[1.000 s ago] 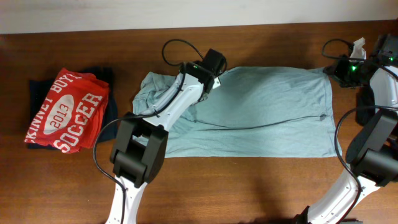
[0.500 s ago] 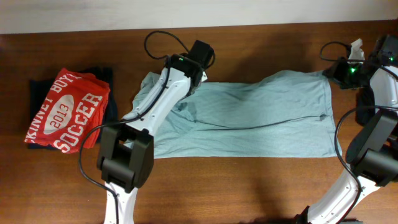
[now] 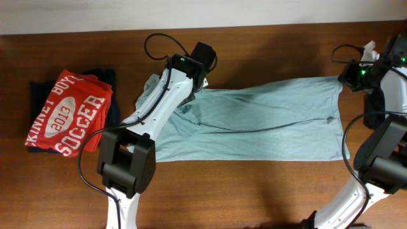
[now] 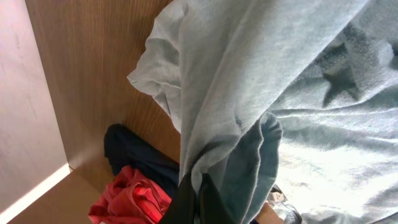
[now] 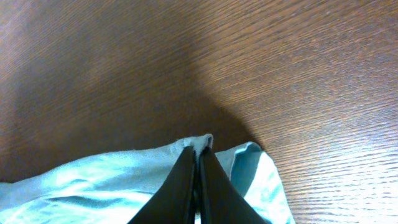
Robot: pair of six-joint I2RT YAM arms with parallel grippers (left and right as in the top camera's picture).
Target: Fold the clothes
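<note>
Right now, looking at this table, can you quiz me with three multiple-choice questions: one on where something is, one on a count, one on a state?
1. Where on the table does the red shirt lie?
A. In the middle
B. At the left end, on a dark garment
C. At the right end

2. How many pincers grip the pale blue shirt?
A. None
B. One
C. Two

3. How does the pale blue shirt lie?
A. Stretched long across the table
B. Folded into a small square
C. Bunched into a ball

Answers:
1 B: the overhead view shows it there atop dark cloth.
2 C: the left pincer and the right pincer are each shut on its cloth.
3 A: it spans the space between the two arms.
</note>
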